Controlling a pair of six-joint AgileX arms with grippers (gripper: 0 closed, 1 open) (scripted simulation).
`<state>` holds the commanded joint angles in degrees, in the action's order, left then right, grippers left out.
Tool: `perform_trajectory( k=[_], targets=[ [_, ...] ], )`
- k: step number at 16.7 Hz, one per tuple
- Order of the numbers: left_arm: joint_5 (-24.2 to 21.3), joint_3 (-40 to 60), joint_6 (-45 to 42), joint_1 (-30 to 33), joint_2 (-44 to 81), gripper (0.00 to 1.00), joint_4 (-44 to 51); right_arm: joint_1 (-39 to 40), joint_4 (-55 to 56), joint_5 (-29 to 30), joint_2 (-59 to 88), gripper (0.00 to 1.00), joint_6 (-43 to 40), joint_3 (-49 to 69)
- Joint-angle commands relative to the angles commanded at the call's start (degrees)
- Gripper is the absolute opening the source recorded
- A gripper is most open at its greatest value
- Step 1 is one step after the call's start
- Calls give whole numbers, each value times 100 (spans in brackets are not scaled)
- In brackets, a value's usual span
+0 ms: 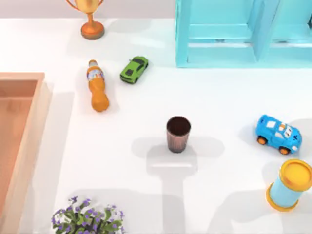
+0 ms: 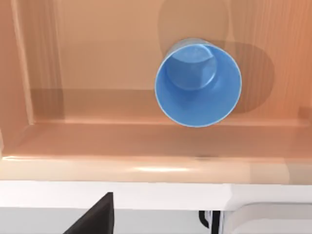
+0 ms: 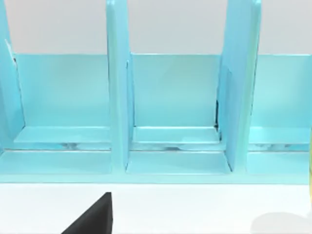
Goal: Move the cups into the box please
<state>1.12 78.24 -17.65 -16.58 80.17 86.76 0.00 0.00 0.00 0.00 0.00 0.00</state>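
**A:** Where did the cups sit at that moment?

**B:** The light blue cup [image 2: 198, 83] stood upright on the floor of the box [image 1: 43, 105], seen from straight above in the left wrist view. The box lay at the far left edge of the top view. The reddish-brown cup [image 1: 178, 134] stood upright, mouth up, on the table [image 1: 219, 102] in the centre of the top view, well apart from the box.

**A:** And the grippers?

**B:** I could not tell whether either was released or clenched. The left wrist camera looked down into the box; the right one faced the turquoise shelf unit [image 3: 170, 112] at the upper right.

**A:** So which arm for the brown cup?

**B:** My judgement: it stood right of the box and below-left of the shelf, roughly between them, so neither arm was plainly nearer.
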Motion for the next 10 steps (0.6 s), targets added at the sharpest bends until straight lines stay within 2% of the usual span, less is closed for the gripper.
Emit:
perform_trajectory(
  k=[5,10],
  targets=[
    [2,177,148,149,192,100,54,0,0,0,0,100,0,0],
    [-20,1707,1228,1246,1585,100,485,0,0,0,0,100,0,0]
  ],
)
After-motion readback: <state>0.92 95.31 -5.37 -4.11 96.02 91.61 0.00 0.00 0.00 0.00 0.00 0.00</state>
